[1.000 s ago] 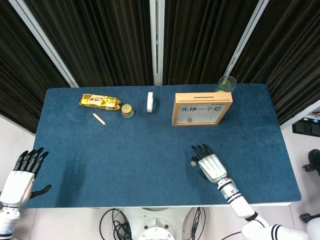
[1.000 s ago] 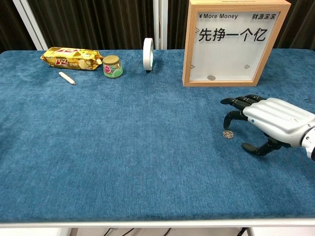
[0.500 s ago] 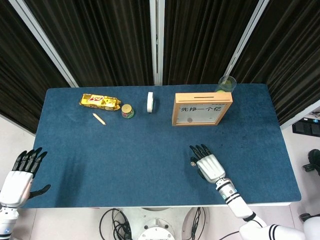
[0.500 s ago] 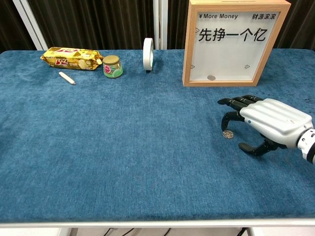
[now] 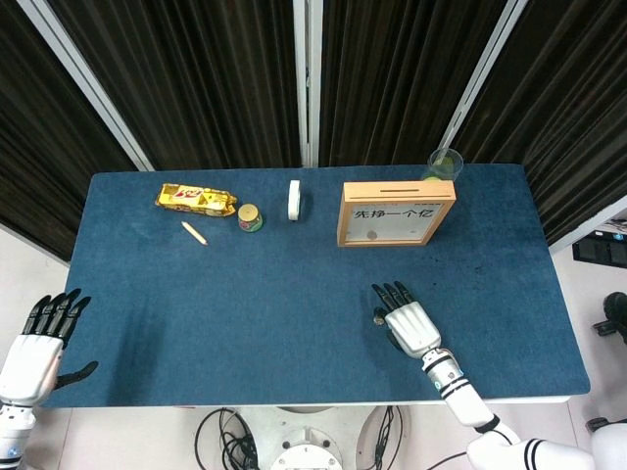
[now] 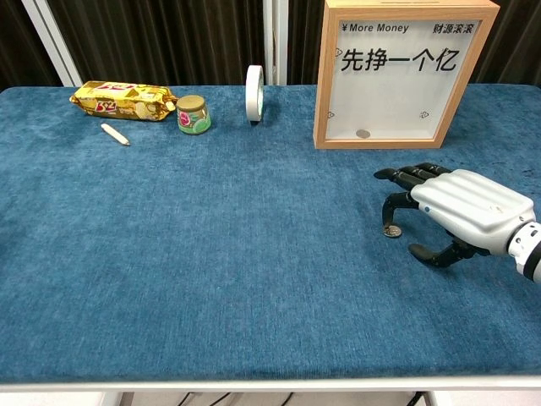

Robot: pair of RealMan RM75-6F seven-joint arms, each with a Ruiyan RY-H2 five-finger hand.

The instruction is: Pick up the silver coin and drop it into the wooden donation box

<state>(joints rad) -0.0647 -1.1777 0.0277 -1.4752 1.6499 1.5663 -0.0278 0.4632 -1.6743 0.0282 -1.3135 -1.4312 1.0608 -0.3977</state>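
Observation:
The silver coin (image 6: pixel 391 230) (image 5: pixel 378 317) lies flat on the blue table, in the front right part. My right hand (image 6: pixel 461 208) (image 5: pixel 408 320) hovers palm-down just right of it, fingers apart; one fingertip comes down at the coin's edge and the thumb curls low in front. The hand holds nothing. The wooden donation box (image 6: pixel 404 74) (image 5: pixel 397 212) stands upright behind the hand, with a slot on top and one coin visible inside its clear front. My left hand (image 5: pixel 41 338) hangs open off the table's front left corner, seen only in the head view.
Along the back left lie a yellow snack packet (image 6: pixel 123 100), a small green-labelled jar (image 6: pixel 193 115), a white tape roll on edge (image 6: pixel 254 94) and a short pale stick (image 6: pixel 115 134). A green cup (image 5: pixel 444 162) stands behind the box.
My right hand has shifted slightly left toward the coin, and its fingertip now reaches the coin's edge. The coin has not moved. The left hand has barely drifted.

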